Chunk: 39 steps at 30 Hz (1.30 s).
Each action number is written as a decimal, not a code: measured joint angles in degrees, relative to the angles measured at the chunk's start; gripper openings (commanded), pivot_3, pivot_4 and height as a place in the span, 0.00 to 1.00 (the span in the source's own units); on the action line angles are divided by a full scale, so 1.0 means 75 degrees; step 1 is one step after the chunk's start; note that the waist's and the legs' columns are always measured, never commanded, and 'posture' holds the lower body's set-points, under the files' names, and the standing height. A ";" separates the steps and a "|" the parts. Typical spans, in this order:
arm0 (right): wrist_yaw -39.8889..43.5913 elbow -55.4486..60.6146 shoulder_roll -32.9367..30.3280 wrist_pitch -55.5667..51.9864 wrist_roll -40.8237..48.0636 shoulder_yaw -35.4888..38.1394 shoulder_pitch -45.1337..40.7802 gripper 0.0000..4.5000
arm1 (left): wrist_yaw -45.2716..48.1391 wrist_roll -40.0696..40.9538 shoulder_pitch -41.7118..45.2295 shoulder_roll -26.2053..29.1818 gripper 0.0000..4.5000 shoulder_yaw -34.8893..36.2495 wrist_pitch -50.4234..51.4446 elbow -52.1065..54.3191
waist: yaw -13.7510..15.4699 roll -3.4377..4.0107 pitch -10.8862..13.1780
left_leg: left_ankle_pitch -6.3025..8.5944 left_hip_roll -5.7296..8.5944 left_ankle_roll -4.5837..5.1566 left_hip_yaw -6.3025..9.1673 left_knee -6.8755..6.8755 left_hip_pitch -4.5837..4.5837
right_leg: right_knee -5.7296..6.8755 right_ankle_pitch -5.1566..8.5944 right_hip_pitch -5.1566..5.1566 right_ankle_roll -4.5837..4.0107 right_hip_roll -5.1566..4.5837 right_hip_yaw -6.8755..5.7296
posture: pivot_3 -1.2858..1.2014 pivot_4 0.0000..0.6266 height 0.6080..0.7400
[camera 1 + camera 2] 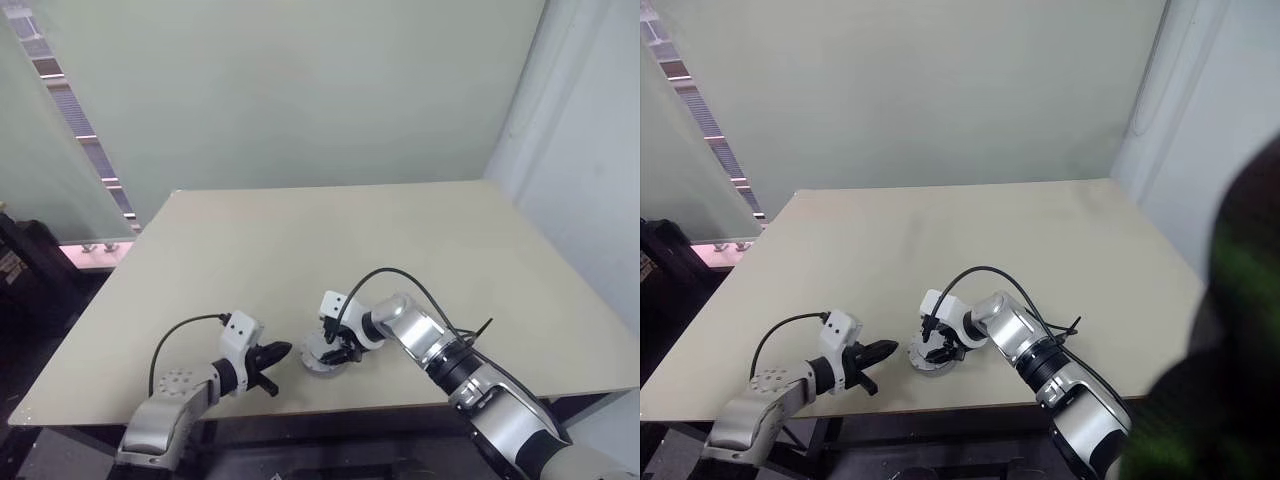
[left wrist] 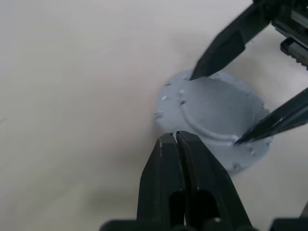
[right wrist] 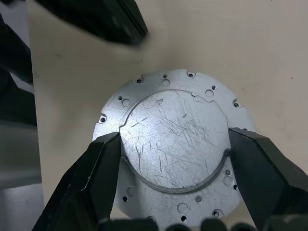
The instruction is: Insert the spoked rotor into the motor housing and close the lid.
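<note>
Straddling the lid point(image 3: 173, 144) near the table's point(image 1: 300, 230) front edge, the right gripper point(image 3: 174, 154) has its fingers spread against the raised centre while the left gripper point(image 2: 177, 139) waits shut just beside it; rotor and housing are hidden, so closing looks nearly done.

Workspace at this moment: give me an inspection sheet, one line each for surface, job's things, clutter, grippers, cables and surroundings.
Surface: beige table, bare apart from the part near its front edge.
Job's things: one round scratched grey metal disc with small holes round its rim lies flat on the table; rotor spokes and copper windings cannot be seen.
Clutter: nothing seen.
Grippers: right gripper has its fingers on opposite sides of the disc's raised centre; left gripper is shut and empty, its tips at the disc's edge.
Cables: a black cable loops over the right arm, another over the left arm.
Surroundings: pale green wall behind the table.
</note>
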State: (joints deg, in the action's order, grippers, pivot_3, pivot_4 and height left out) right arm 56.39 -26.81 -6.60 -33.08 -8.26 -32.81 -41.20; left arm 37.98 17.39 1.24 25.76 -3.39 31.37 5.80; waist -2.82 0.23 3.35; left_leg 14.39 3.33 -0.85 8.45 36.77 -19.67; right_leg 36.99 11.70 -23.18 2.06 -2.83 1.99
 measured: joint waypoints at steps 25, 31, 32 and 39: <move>-0.0364 0.0247 0.0024 -0.0935 0.0826 0.1155 0.0115 0.99 | 0.0062 -0.0865 0.0705 -0.0206 0.00 -0.0866 -0.0374 -0.0860 | 0.0003 0.0080 -0.0069 | 0.0001 0.0006 0.0001 0.0018 -0.0004 0.0025 | -0.0011 0.0007 0.0056 -0.0001 -0.0003 -0.0004 | 0.52 0.00 1.00; -0.0652 0.0235 -0.0137 -0.2485 0.1632 0.2385 -0.0337 0.99 | 0.0067 -0.0899 0.0716 -0.0212 0.00 -0.0879 -0.0372 -0.0858 | 0.0004 0.0080 -0.0069 | 0.0001 0.0008 0.0002 0.0018 -0.0004 0.0024 | -0.0014 0.0011 0.0057 -0.0008 -0.0004 -0.0004 | 0.52 0.00 1.00; -0.0703 0.0109 -0.0209 -0.2722 0.1762 0.2614 -0.0434 0.99 | 0.0072 -0.0904 0.0715 -0.0211 0.00 -0.0879 -0.0372 -0.0859 | 0.0003 0.0080 -0.0069 | 0.0001 0.0008 0.0002 0.0017 -0.0004 0.0024 | -0.0015 0.0011 0.0058 -0.0008 -0.0004 -0.0004 | 0.52 0.00 1.00; -0.0849 -0.1553 -0.0441 -0.3933 0.2455 0.3627 -0.0657 0.99 | 0.0109 -0.0968 0.0717 -0.0214 0.00 -0.0883 -0.0372 -0.0850 | 0.0001 0.0087 -0.0071 | 0.0001 0.0009 0.0003 0.0012 -0.0011 0.0023 | -0.0019 0.0011 0.0058 -0.0009 -0.0005 -0.0002 | 0.52 0.00 1.00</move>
State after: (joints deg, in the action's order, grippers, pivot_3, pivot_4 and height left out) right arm 50.03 -38.45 -9.91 -62.58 10.15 -5.61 -46.12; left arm 38.79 10.13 6.62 24.15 -10.01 28.58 -0.57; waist -2.81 0.88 2.81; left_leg 14.39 3.40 -0.83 8.54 36.69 -19.50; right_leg 36.84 11.79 -22.75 1.99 -2.87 1.97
